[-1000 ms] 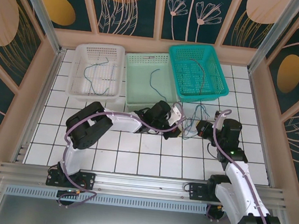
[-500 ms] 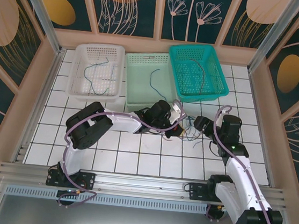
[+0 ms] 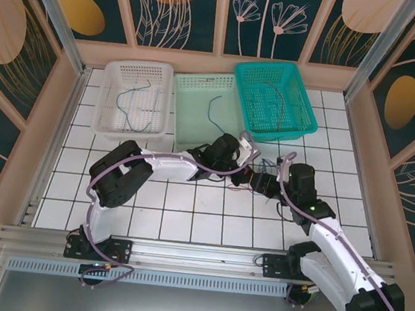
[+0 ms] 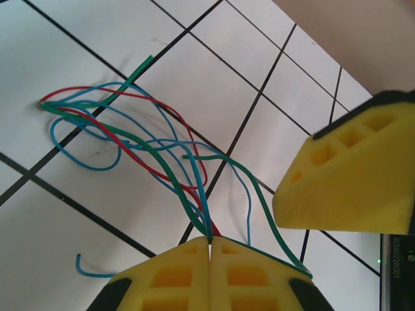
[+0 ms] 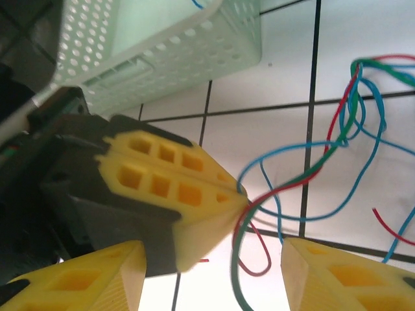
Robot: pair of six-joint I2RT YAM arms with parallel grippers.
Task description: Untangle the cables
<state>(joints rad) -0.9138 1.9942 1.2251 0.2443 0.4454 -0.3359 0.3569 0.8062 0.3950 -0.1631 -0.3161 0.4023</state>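
Overhead view: you get even, diffuse light from above on the bench (image 3: 149,209). The white tiles are bright, with no blown glare. Soft, short shadows sit under both arms, on the tiles just nearer you than the mint basket (image 3: 188,123). Focus is sharp throughout, and the wall posts behind the basket splay outward, a mild wide-angle stretch.

Left wrist view: the cables (image 4: 202,217) are crisp and cast faint shadows on the tile. The jaws of the left gripper (image 4: 211,249), close to the lens, look soft-edged.

Right wrist view: you lose focus overall. The basket wall is blurred, the jaws of the right gripper (image 5: 214,272) are heavily defocused, and the tiles beside the basket are near white.
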